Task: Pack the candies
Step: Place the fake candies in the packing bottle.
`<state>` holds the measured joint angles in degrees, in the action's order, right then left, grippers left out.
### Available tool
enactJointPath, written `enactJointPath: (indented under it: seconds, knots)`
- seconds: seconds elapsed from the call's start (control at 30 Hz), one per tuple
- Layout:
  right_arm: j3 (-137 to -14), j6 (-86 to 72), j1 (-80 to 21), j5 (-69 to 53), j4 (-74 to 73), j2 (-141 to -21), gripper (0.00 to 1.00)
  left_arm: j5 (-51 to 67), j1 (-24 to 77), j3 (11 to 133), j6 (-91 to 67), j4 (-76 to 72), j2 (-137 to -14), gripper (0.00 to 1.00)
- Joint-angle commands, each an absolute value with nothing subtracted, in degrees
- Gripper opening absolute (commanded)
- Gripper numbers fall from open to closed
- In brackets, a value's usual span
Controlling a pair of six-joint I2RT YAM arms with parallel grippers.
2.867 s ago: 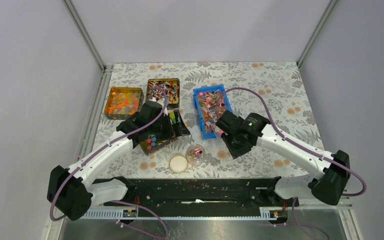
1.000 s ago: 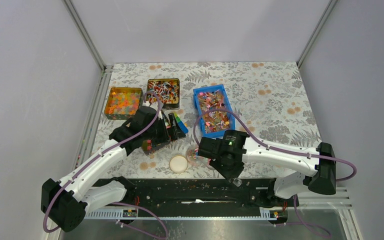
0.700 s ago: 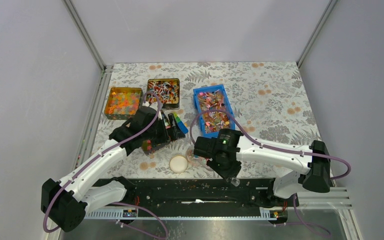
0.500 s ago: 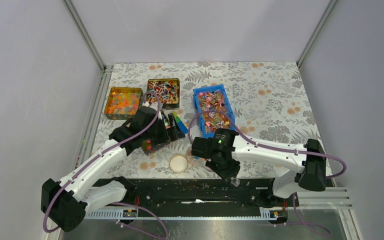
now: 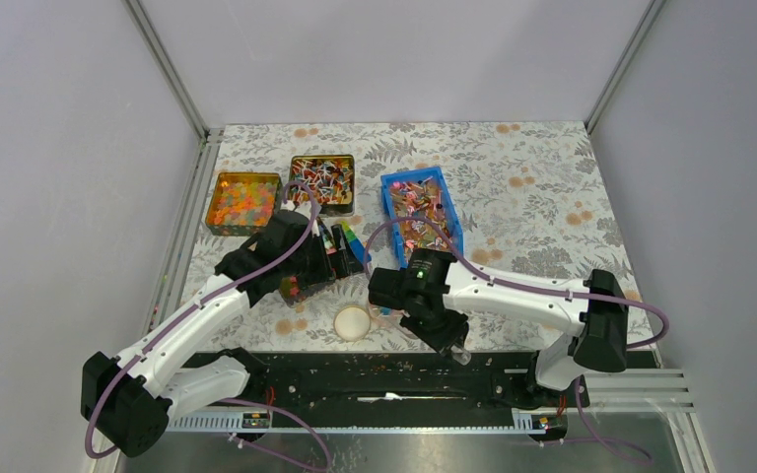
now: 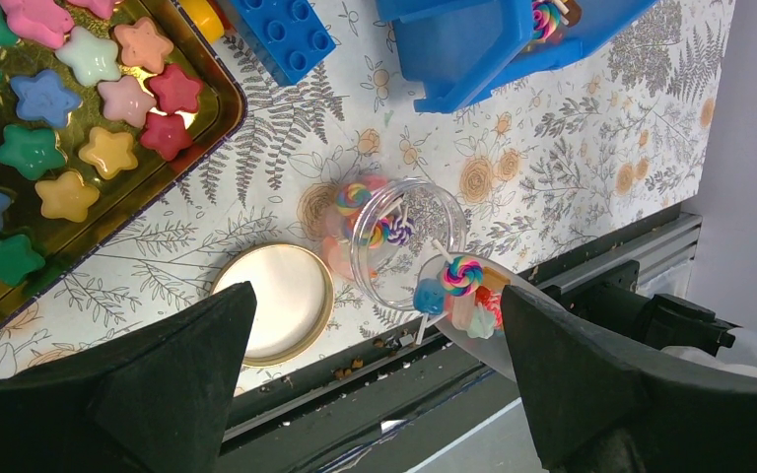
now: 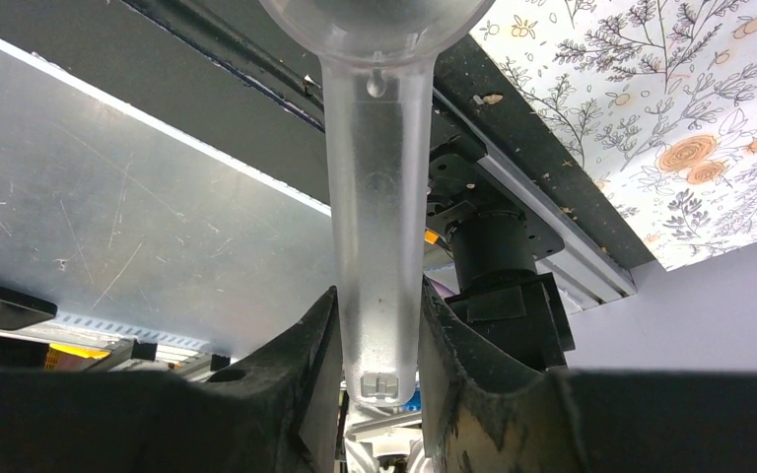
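My right gripper (image 7: 377,325) is shut on the handle of a clear plastic scoop (image 7: 375,197). In the left wrist view the scoop's bowl (image 6: 498,330) holds a few tiny candies (image 6: 461,281), among them a swirl lollipop, right at the mouth of a small clear jar (image 6: 409,251). The jar has a few candies inside. Its white, gold-rimmed lid (image 6: 271,301) lies beside it. My left gripper (image 6: 375,305) is open and empty, hovering above the jar and lid. From above, my right gripper (image 5: 439,330) covers most of the jar.
A blue bin (image 5: 444,202) and a tin (image 5: 322,180) full of candies stand at the back. There is a tin of orange balls (image 5: 243,200) and a tin of star-shaped blocks (image 6: 49,148). A blue brick (image 6: 281,30) lies near. A black rail (image 5: 384,370) runs along the near edge.
My right arm has swung from the blue bin toward the near edge and kept sliding left, bringing the loaded scoop to the jar. My left arm shifted slightly at first, then stayed still.
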<state>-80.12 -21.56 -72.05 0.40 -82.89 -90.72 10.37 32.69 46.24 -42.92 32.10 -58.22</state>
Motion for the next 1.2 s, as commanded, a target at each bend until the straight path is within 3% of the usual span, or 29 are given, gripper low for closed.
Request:
enactJointPath:
  seconds: [0.0,1.17]
  knots:
    - [-83.9,-20.4,-72.0,-1.3,-87.4,-91.6,0.0,10.3,33.0,47.0,-41.8,31.5,-58.0,0.99]
    - [-90.3,-17.7,-65.8,-12.5,-93.0,-97.5,0.0,10.0,32.9,47.8,-40.6,32.2,-58.3,0.99]
